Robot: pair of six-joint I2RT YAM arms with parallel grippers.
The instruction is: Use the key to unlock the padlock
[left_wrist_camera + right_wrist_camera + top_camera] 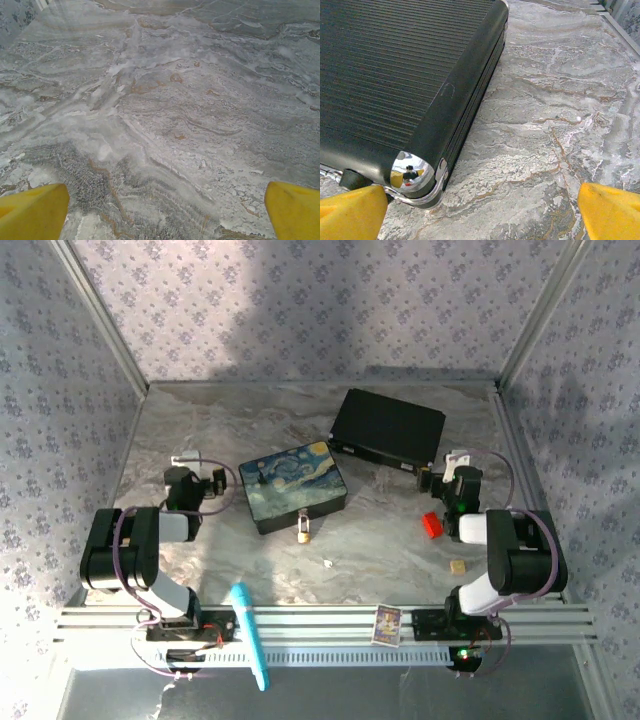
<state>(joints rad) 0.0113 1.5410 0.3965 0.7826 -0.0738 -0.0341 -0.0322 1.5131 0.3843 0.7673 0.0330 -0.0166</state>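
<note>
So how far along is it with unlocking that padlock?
Nothing looks done yet: the padlock sits just in front of the painted box and the key lies loose on the table beside it, apart. Nothing is in hand; the left gripper and right gripper are both open and empty. Left to do: pick up the key, steady the padlock, insert and turn.

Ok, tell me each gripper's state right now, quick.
Left gripper: open, holding nothing, over the marble tabletop.
Right gripper: open, holding nothing, by a corner of the black case.
</note>
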